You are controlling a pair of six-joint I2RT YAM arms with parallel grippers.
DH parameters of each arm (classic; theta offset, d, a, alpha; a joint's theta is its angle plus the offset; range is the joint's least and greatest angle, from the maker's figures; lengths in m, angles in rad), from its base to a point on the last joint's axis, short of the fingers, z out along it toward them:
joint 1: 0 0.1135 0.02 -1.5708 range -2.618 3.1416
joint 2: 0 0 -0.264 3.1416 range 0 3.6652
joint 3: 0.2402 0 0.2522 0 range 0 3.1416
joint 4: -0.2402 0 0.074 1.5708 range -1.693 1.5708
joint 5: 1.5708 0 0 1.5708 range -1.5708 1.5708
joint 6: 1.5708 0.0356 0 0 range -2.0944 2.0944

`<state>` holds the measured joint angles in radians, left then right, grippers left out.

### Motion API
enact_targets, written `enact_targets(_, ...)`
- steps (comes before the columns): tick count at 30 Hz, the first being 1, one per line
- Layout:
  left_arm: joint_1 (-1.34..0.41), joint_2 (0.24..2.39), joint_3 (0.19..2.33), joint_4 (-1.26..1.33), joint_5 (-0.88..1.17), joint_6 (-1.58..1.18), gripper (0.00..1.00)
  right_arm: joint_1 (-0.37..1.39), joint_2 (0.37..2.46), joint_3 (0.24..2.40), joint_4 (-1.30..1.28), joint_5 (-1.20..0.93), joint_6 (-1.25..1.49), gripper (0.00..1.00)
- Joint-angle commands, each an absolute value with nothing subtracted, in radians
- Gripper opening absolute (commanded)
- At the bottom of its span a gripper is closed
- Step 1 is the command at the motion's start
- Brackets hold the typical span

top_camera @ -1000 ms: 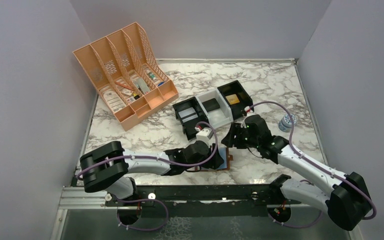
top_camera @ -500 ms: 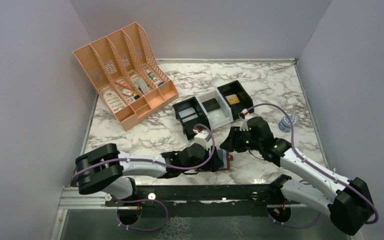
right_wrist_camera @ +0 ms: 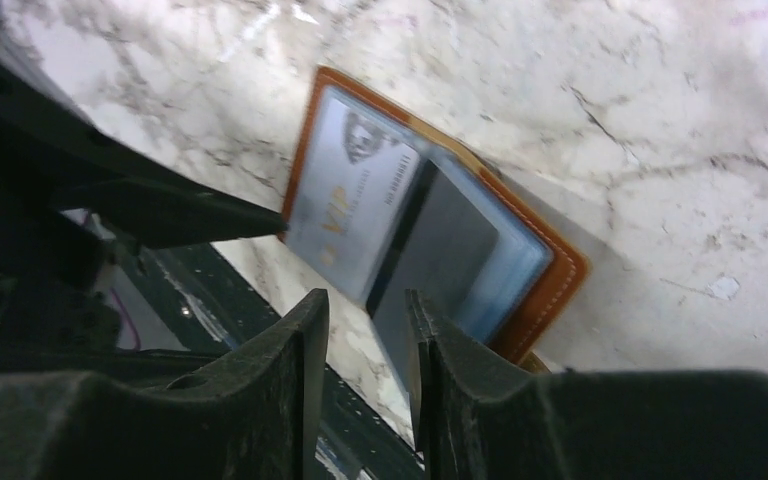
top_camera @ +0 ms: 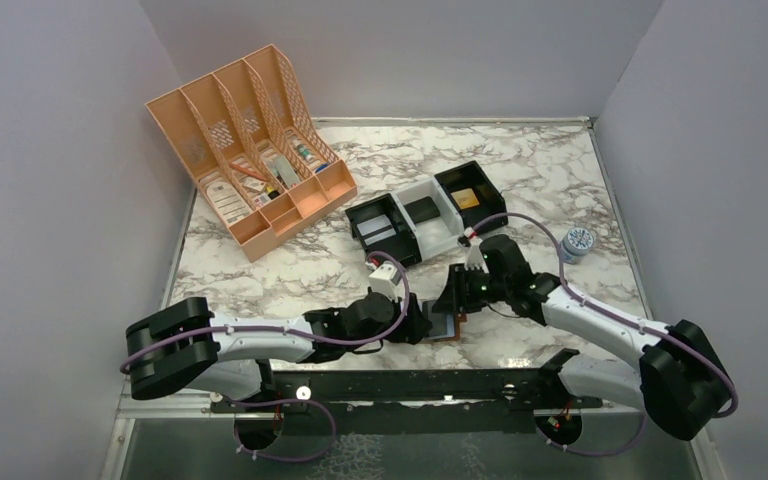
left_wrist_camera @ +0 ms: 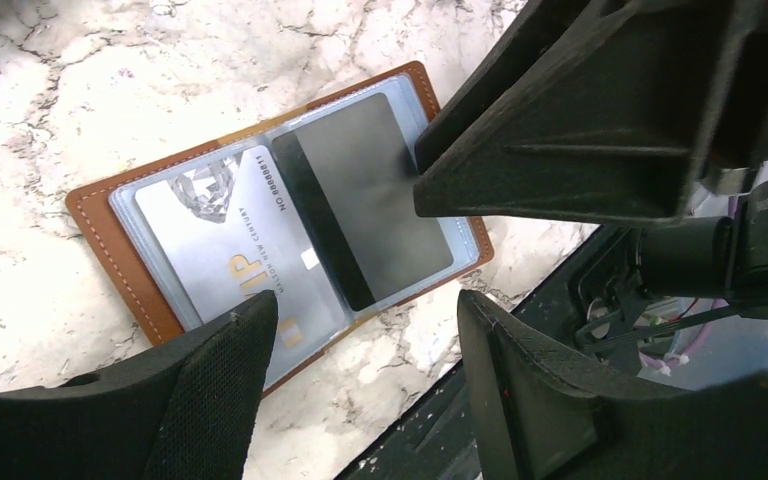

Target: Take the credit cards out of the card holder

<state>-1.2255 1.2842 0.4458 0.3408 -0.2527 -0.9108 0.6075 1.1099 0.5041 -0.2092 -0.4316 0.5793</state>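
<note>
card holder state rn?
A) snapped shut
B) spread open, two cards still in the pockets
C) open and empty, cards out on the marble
B: the left wrist view shows the card holder lying spread open, with a pale VIP card and a dark striped card still behind its clear pockets.

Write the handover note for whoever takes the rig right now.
Left gripper: open, low over the holder, holding nothing.
Right gripper: narrow gap between the jaws, apparently above the dark card; no firm grip visible.
Things: holder lies spread open near the table's near edge; silver card and dark card both in its sleeves.
Done: holder is open.
Left: pull out both cards.
</note>
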Motion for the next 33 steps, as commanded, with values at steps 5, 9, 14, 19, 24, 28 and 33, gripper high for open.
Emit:
enact_targets(5,-1.216,1.311,0.488,0.325,-0.263,-0.886,0.70,0.606,1.172,0.404,-0.212,-0.271,0.630,0.30)
enact_targets(9,-1.211,1.381,0.544,0.338,-0.222,-0.860,0.70,0.606,1.160,0.368,-0.200,-0.238,0.670,0.30)
enact_targets(14,-1.210,1.460,0.599,0.356,-0.193,-0.844,0.68,0.606,1.127,0.359,-0.211,-0.193,0.695,0.30)
enact_targets(19,-1.202,1.503,0.605,0.362,-0.193,-0.859,0.64,0.606,1.108,0.344,-0.206,-0.170,0.713,0.29)
enact_targets(24,-1.191,1.564,0.596,0.380,-0.187,-0.899,0.64,0.606,1.115,0.338,-0.204,-0.166,0.718,0.29)
enact_targets(28,-1.187,1.603,0.597,0.396,-0.175,-0.911,0.62,0.606,1.110,0.335,-0.206,-0.152,0.729,0.29)
enact_targets(33,-1.184,1.605,0.589,0.396,-0.186,-0.927,0.58,0.606,1.109,0.334,-0.206,-0.153,0.731,0.29)
